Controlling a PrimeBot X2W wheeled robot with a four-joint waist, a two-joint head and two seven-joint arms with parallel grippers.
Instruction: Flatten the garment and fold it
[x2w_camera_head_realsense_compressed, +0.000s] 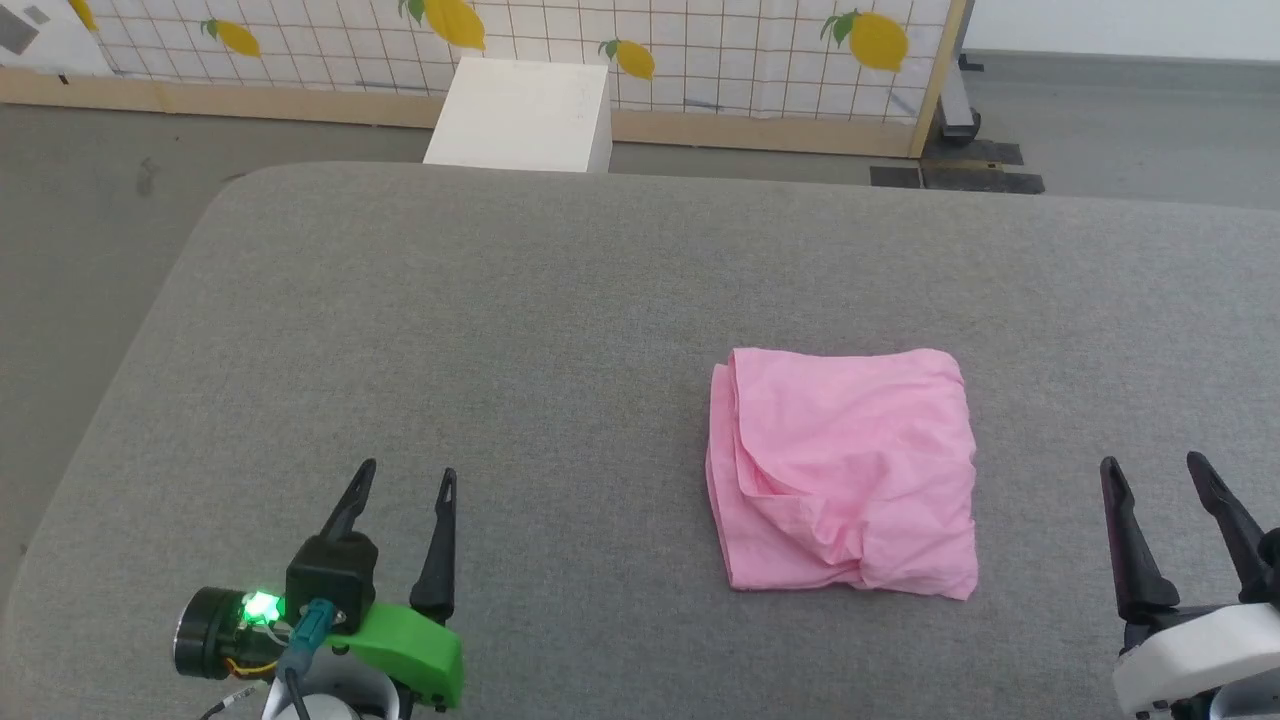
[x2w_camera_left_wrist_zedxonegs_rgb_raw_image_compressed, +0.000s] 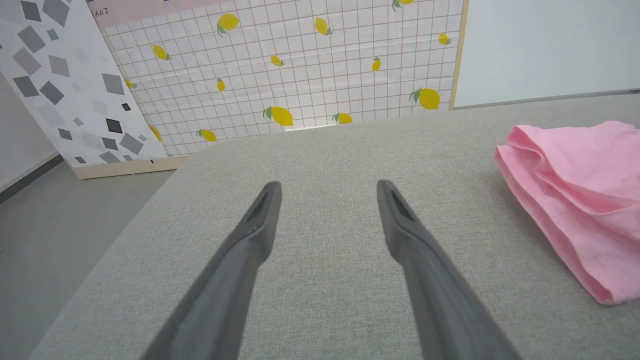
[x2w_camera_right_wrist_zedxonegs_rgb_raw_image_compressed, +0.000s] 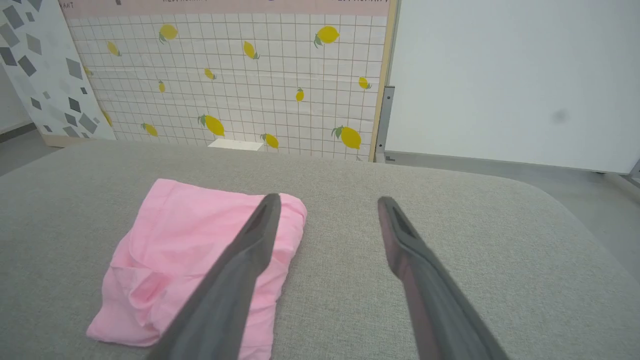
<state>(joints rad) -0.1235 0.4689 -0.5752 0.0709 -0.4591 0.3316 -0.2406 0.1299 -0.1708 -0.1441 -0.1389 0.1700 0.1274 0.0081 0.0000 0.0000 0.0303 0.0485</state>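
Pink garment (x2w_camera_head_realsense_compressed: 845, 470) folded, waistband hidden, right end effector (x2w_camera_head_realsense_compressed: 1151, 460) partly cropped

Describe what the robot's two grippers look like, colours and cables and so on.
The left gripper has two long, dark, tapering jaws on a black block, a bright green plastic bracket, a black cylinder with a lit green light, a teal plug on a dark cable and thin yellow wires. The right gripper has the same dark pointed jaws, rising from a smooth white casing.
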